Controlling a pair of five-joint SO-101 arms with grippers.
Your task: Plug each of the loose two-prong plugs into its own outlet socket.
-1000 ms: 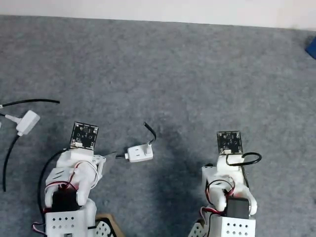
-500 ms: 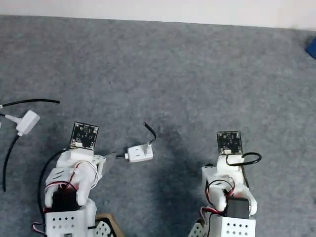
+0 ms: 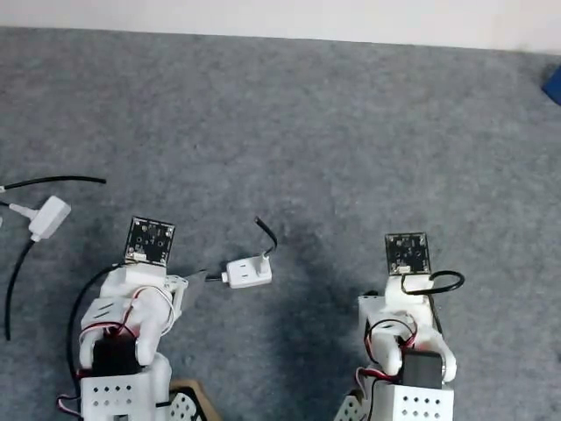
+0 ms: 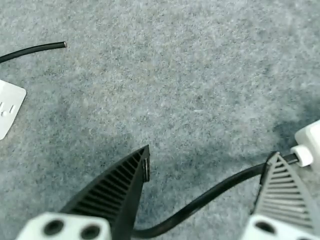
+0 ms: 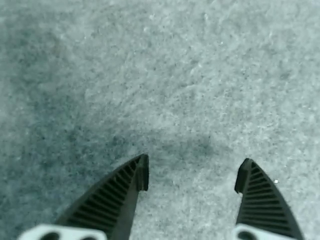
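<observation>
A white outlet socket (image 3: 248,272) lies on the grey carpet between the two arms, with a short black cable stub (image 3: 266,232) curling off it. Its edge (image 4: 310,144) sits just beyond one fingertip of my left gripper (image 4: 210,152), which is open with a black cable (image 4: 210,196) running between its fingers. At the far left lies a second white piece (image 3: 48,217); its face (image 4: 7,107) has socket slots. My right gripper (image 5: 195,159) is open over bare carpet. The left arm (image 3: 131,307) and right arm (image 3: 408,338) sit folded at the near edge.
A loose black cable (image 3: 53,181) ends on the carpet at the far left, and its cut end (image 4: 62,45) lies ahead of the left gripper. Another black cable (image 3: 10,289) curves down the left edge. A blue object (image 3: 554,83) pokes in at the right edge.
</observation>
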